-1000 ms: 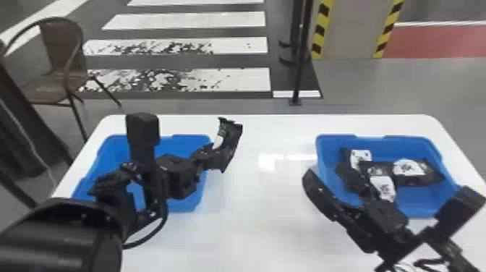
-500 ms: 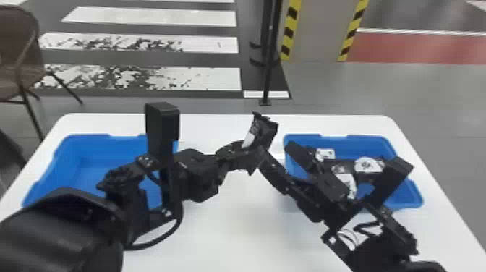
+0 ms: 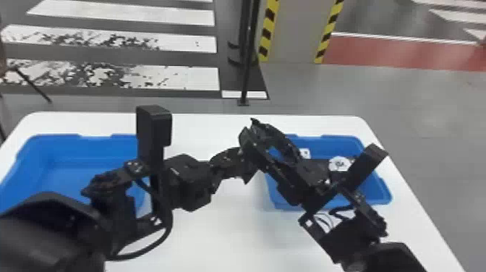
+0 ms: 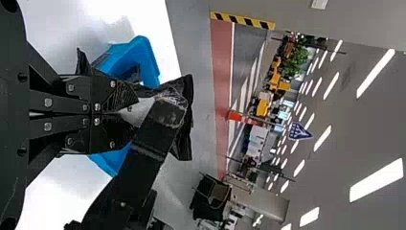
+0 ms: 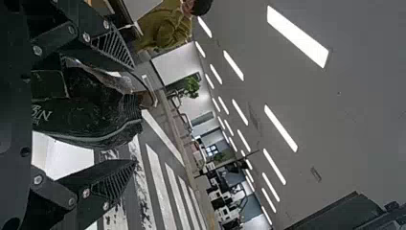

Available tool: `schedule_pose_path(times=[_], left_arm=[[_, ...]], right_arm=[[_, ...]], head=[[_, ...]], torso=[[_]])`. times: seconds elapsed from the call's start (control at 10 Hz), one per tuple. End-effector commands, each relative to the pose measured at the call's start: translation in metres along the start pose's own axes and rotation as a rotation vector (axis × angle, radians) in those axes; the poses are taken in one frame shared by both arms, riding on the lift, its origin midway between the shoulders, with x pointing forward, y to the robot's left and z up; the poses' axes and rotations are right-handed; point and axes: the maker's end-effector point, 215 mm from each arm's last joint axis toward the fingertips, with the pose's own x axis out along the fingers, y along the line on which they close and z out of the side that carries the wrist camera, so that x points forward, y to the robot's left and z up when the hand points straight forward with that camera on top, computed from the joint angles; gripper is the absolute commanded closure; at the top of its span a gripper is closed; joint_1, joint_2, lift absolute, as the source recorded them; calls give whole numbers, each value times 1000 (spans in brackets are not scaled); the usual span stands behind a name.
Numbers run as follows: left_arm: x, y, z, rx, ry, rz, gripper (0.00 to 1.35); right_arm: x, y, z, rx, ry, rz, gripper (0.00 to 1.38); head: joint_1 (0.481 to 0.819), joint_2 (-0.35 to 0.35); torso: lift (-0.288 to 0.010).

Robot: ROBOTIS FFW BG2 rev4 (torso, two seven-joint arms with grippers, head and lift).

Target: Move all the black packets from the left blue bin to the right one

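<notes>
- A white table (image 3: 217, 235) with rounded far corners carries the left blue bin (image 3: 76, 155) and the right blue bin (image 3: 384, 193), set well apart.
- Past its far edge lies a grey floor (image 3: 426, 108), with white crossing stripes (image 3: 188, 76), some worn and blotched, and a red band (image 3: 376, 52) off to the right.
- A dark pole (image 3: 248, 65) stands beyond the table, and near it a grey pillar (image 3: 293, 36) edged in slanting yellow and black.
- The left wrist view takes in long ceiling lights (image 4: 376, 179), a blue sign (image 4: 299, 132) with pale marks and some greenery (image 4: 296, 60).
- White lettering (image 5: 41, 115) runs across the dark face of the black packet (image 5: 91, 122); round and square white labels (image 3: 340, 164) show on the packets inside the right blue bin.
- The left gripper (image 3: 244, 164) is closed, its tips pinching the black packet above the table, between the two bins.
- The right gripper (image 3: 250, 131) has its fingers spread wide, the same packet between them; whether either finger touches it, I cannot tell.
- The two grippers meet near the left rim of the right blue bin, their fingers overlapping in the head view.
</notes>
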Motion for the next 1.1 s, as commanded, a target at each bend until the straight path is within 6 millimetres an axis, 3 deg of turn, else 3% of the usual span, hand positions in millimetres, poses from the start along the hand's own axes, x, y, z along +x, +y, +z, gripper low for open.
schedule_pose_path(times=[0.0, 0.2, 0.3, 0.4, 0.5, 0.6, 0.8, 1.0], left_arm=[[-1, 1, -2, -3, 1, 1, 1207], [-1, 0, 0, -6, -3, -1, 1204], [-3, 1, 0, -18, -13, 1, 1111], [-5, 5, -2, -36, -17, 11, 838], [-11, 12, -11, -49, -8, 31, 401], [-22, 25, -11, -60, -41, 66, 117], [-64, 58, -6, -72, -112, 178, 134], [-107, 107, -10, -63, -146, 322, 134]], right_arm=[[0, -3, -3, -1, 6, -10, 1302], [-1, -2, 1, -5, -6, -9, 1279], [-1, -2, 1, -6, -8, -9, 1279], [-1, -3, 3, -6, -12, -11, 1279], [-3, -9, 5, -13, -15, -21, 1279], [-6, -21, 12, -31, -20, -42, 1279], [-12, -69, 19, -83, -8, -118, 1279], [-28, -145, 20, -167, 34, -246, 1279]], head=[[695, -149], [695, -150], [695, -150], [695, -150], [695, -148], [695, -146], [695, -133], [695, -119]], torso=[[-140], [-140], [-140], [-140], [-140], [-140], [-140], [-140]])
